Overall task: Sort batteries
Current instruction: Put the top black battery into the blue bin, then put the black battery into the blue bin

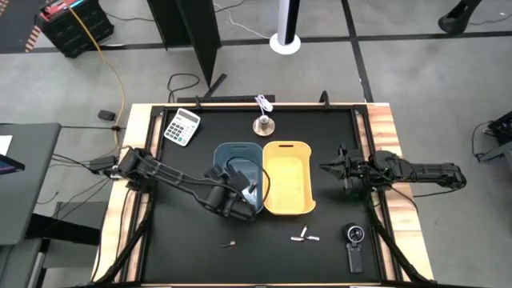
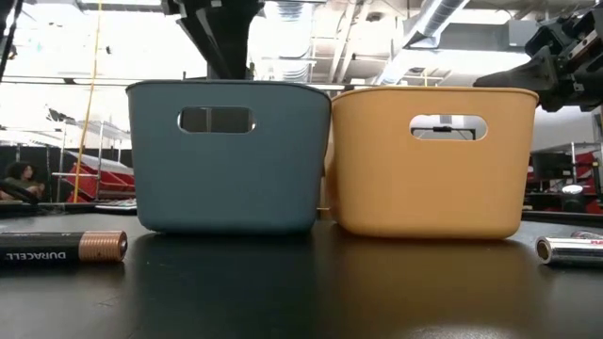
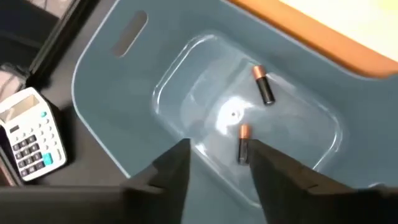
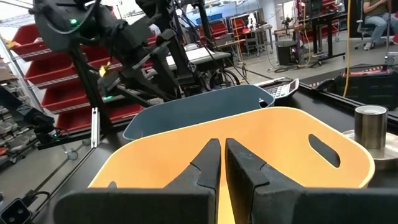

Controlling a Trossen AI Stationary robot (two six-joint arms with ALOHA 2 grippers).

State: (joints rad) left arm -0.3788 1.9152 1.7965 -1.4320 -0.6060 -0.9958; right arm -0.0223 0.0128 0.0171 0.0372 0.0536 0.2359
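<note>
My left gripper (image 3: 217,152) hangs open over the blue bin (image 1: 237,160). Its fingers point down into the bin and hold nothing. Two dark batteries with copper tips lie on the blue bin's floor, one (image 3: 263,84) farther off and one (image 3: 242,144) showing between my fingers. My right gripper (image 4: 222,155) is shut and empty, and hovers at the yellow bin's (image 1: 286,178) right side (image 1: 324,168). On the table near the front edge lie a dark battery (image 1: 229,243) and three white ones (image 1: 305,237). In the low view these show as a dark battery (image 2: 57,247) and a silvery battery (image 2: 570,250).
A calculator (image 1: 182,126) and a metal cylinder (image 1: 263,124) sit behind the bins. A black round-dialled gadget with a handle (image 1: 354,242) lies at the front right. The two bins stand side by side, touching, in the middle of the black mat. People and shelving show in the room beyond.
</note>
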